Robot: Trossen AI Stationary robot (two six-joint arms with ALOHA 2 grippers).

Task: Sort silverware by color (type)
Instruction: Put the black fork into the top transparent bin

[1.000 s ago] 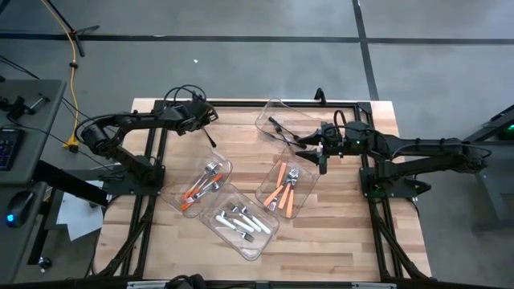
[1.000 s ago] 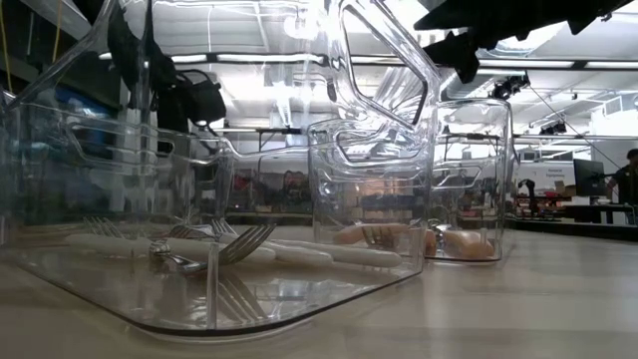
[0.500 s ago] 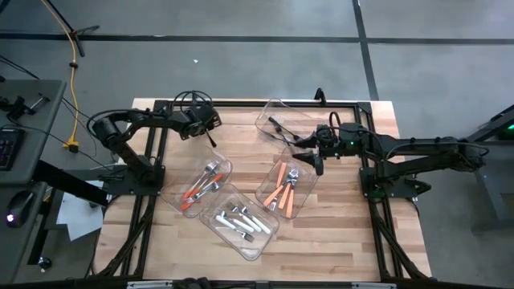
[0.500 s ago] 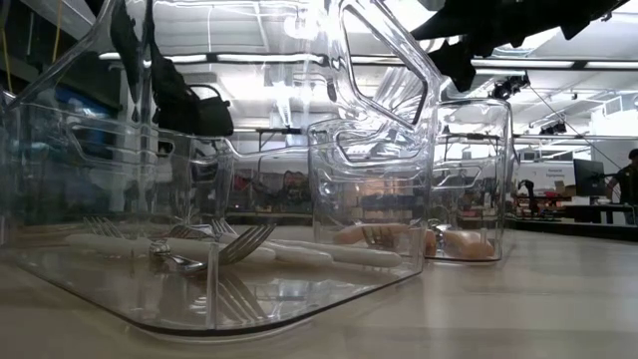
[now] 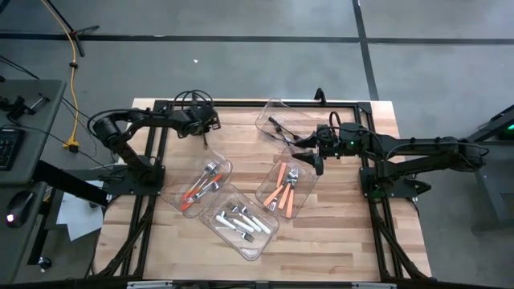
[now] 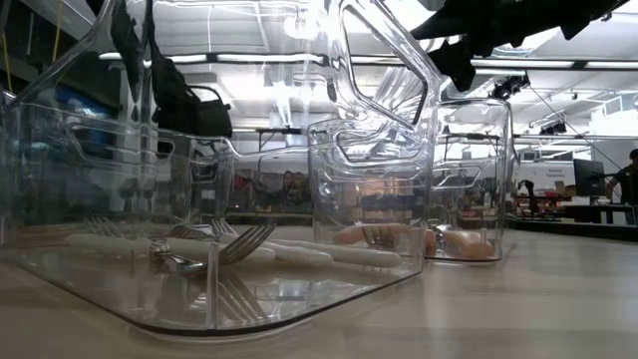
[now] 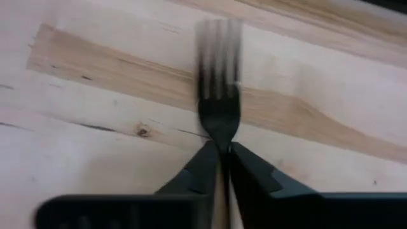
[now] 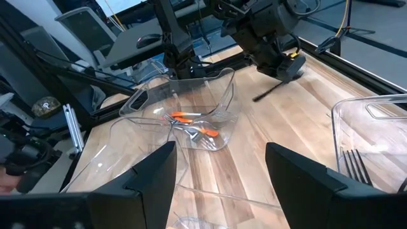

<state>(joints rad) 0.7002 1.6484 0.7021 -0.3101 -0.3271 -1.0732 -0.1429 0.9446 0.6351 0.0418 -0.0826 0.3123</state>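
A black fork [image 7: 219, 95] lies on the bare wood at the table's far left, with my left gripper [image 5: 204, 130] shut on it, slanting down. The right wrist view shows that fork [image 8: 267, 93] sticking out from under the left gripper [image 8: 280, 67]. My right gripper [image 8: 219, 184] hovers open and empty at the far right, above the gap between two clear bins [image 5: 316, 163]. One bin [image 5: 201, 186] holds orange-handled and silver pieces. Another bin [image 5: 239, 221] holds white-handled ones. A third bin [image 5: 285, 189] holds orange-handled ones. My left gripper pinches the black fork's neck [image 7: 220, 141], just behind the tines, between its two fingertips. The fingers [image 7: 203, 166] come from above, slanting, and lie along the fork, whose head points away past them. The handle is hidden under the fingers. The tine end [image 8: 256, 99] sits low at the tabletop.
A fourth clear bin [image 5: 277, 122] with a dark piece in it stands at the far middle, next to my right gripper. Black frame rails [image 5: 241, 103] run round the table's edges. Bare wood lies around the fork and along the near edge.
My left gripper has come down toward the table and a little toward the near edge, onto the black fork, which stays in its place on the wood. My right arm has kept still.
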